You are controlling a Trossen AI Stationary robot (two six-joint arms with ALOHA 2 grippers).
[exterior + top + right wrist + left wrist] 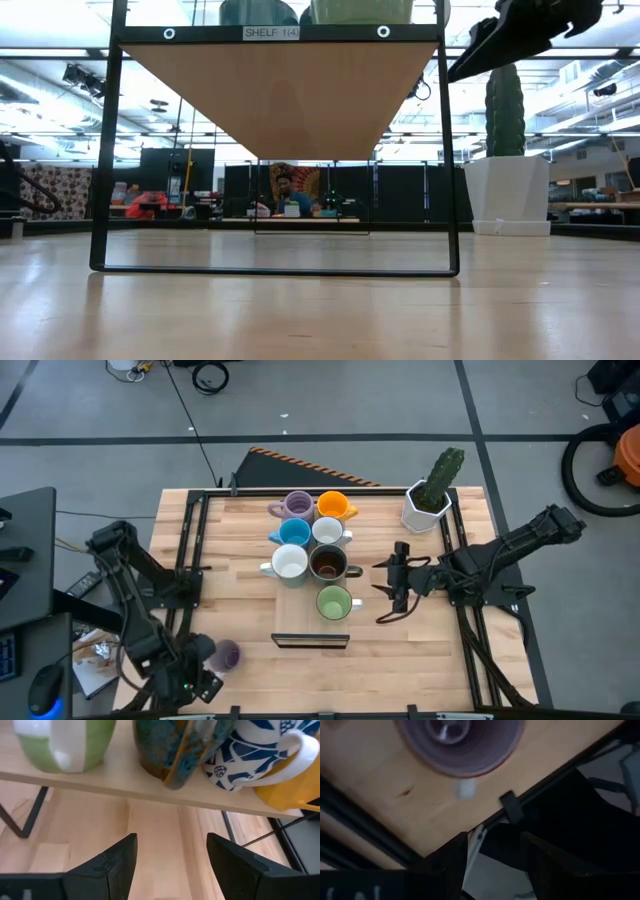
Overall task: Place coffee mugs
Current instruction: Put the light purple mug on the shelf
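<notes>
Seven mugs stand on a raised wooden shelf (312,632) in the table's middle: lilac (297,506), orange (333,507), blue (293,532), two white (328,532) (289,563), dark brown (328,564) and green (333,603). A second lilac mug (227,654) stands upright on the table near its near left corner; the left wrist view looks into its mouth (460,745). My left gripper (203,670) (495,865) is open just beside that mug, touching nothing. My right gripper (398,575) (170,865) is open, right of the shelf, pointing at it.
A white pot with a green cactus (430,500) stands at the far right corner. Black frame rails (190,560) (465,620) run along both table sides. The shelf's black legs (100,150) stand on the tabletop. Bare wood lies near the shelf's front and left.
</notes>
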